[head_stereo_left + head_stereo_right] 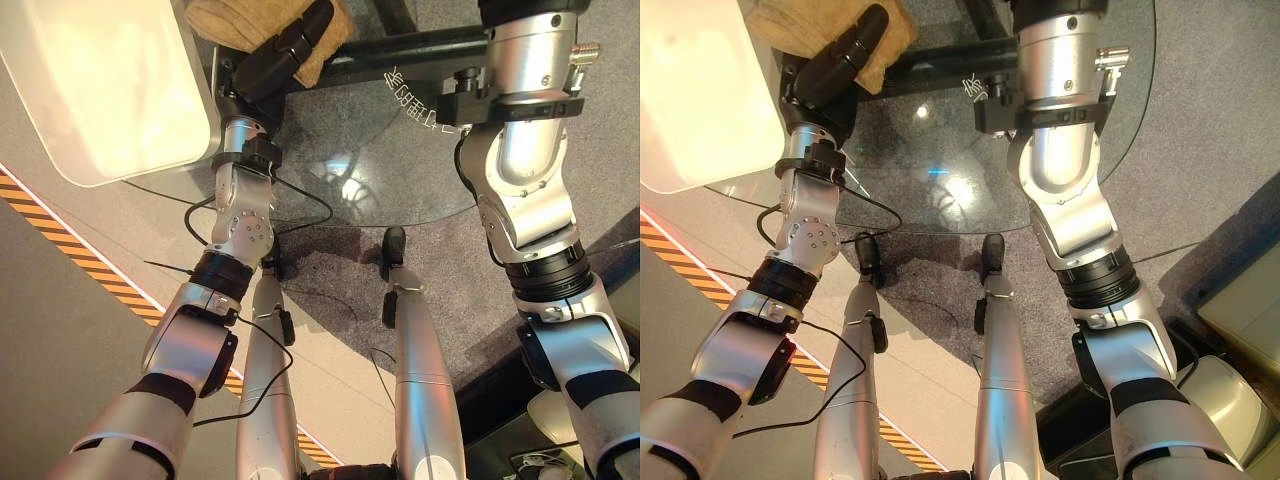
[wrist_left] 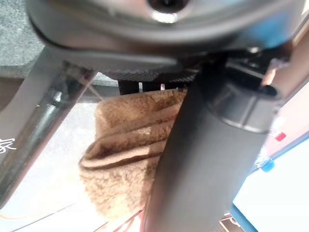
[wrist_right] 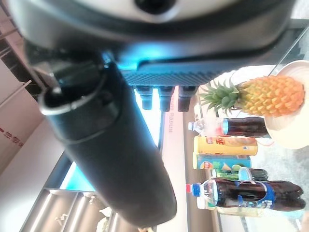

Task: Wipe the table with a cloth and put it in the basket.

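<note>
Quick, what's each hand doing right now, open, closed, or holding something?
Left hand: at the cloth above the table; grip cannot be told.
Right hand: empty; open or closed cannot be told.

Tan cloth (image 2: 126, 159): fluffy, nubbly terry pile, matt, bunched in soft folds. Left hand (image 1: 290, 48) at the cloth: dark matt plastic, smooth; thumb a plain rounded shell. Right hand (image 3: 116, 150): same dark matt plastic, faint sheen along the thumb, a finely dimpled palm pad. Table (image 1: 400, 180): clear glass top, glossy, mirroring bright spots, over a dark metal frame with a dull shine. White basket (image 1: 100, 80): smooth plastic, satin, glaring under light. Carpet (image 1: 330, 270): grey, coarse, speckled, matt. Pineapple (image 3: 268, 95): rough and scaly. Bottles (image 3: 241, 193): glossy clear plastic.
</note>
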